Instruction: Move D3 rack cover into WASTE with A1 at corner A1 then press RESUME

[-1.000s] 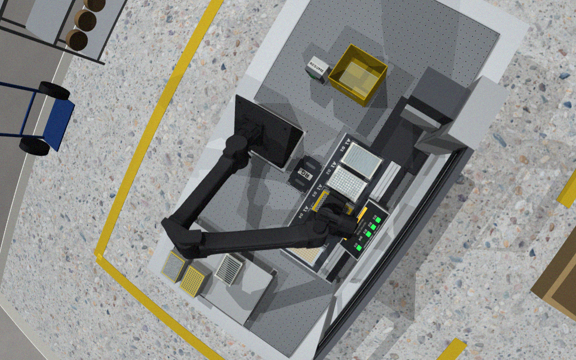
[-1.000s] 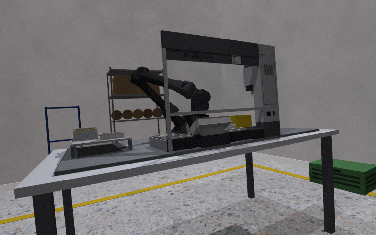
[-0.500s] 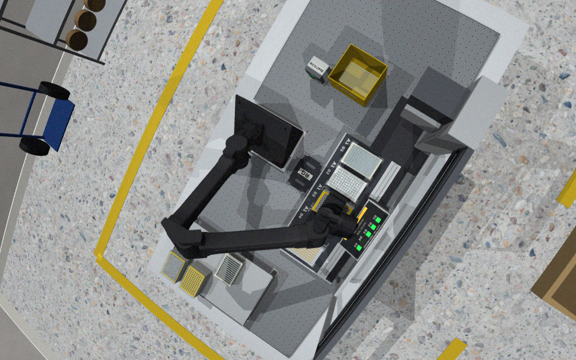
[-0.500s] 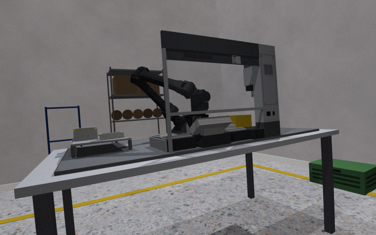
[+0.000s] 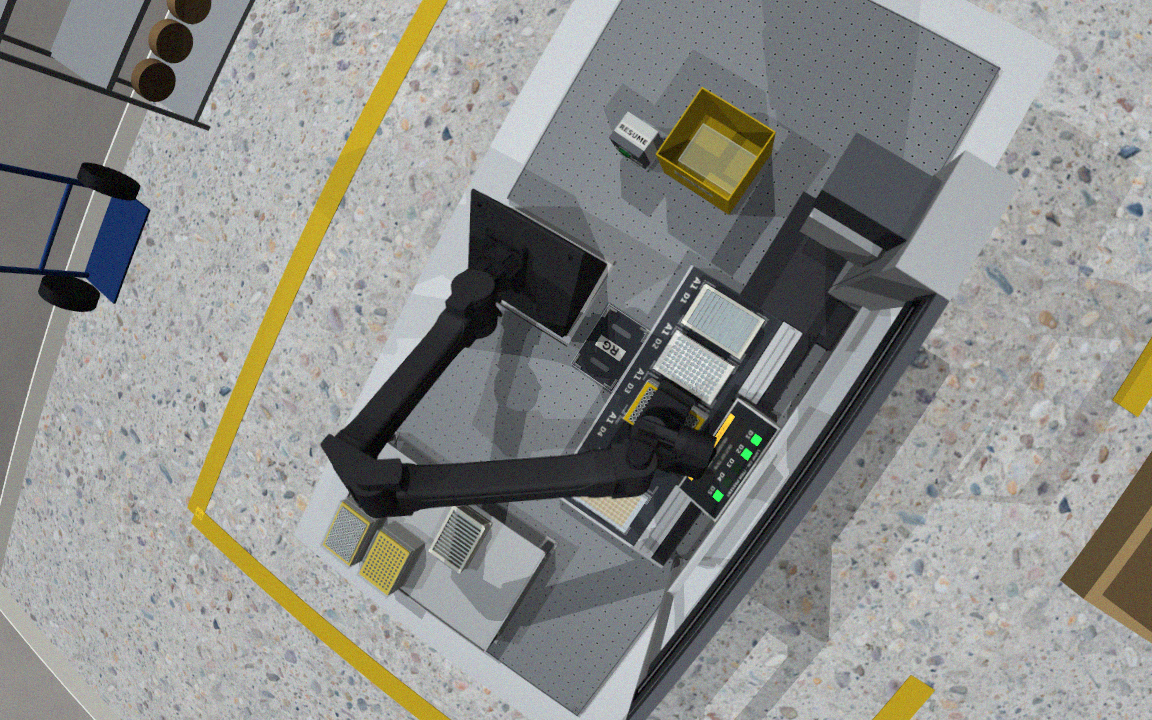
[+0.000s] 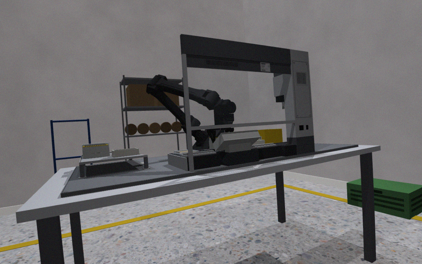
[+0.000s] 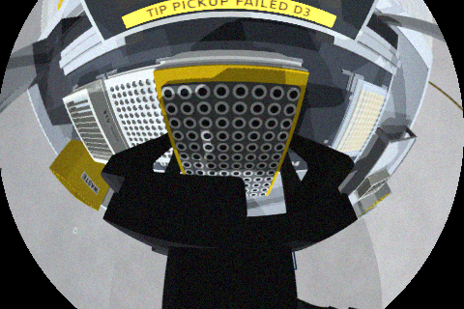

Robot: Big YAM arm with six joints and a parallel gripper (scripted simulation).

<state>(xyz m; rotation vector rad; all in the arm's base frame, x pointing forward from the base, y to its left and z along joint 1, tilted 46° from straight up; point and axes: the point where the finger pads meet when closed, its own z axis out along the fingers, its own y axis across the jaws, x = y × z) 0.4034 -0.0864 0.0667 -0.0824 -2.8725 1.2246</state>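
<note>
My gripper (image 7: 230, 131) (image 5: 671, 416) is shut on the yellow tip rack (image 7: 232, 121) (image 5: 640, 402) at D3, one finger on each side. The rack's tips are exposed, with no cover on it. On the status panel (image 5: 728, 461), the D1, D2 and D5 lamps are green and D3's is dark, so the rack is off its seat, by a height I cannot tell. Its labels are hidden. The cover (image 5: 712, 154), pale and clear, lies inside the yellow waste bin (image 5: 696, 185) (image 6: 271, 135) (image 7: 72, 174). The RESUME box (image 5: 636, 134) stands beside the bin.
The open reservoir (image 5: 723, 317) (image 7: 87, 121) and open plate (image 5: 692, 365) (image 7: 135, 106) are at D1 and D2. D4 is empty; another open plate (image 5: 611, 510) (image 7: 362, 121) is at D5. The RG nest (image 5: 611, 347) is near my arm's base. The shelf unit (image 5: 508, 582) carries labware.
</note>
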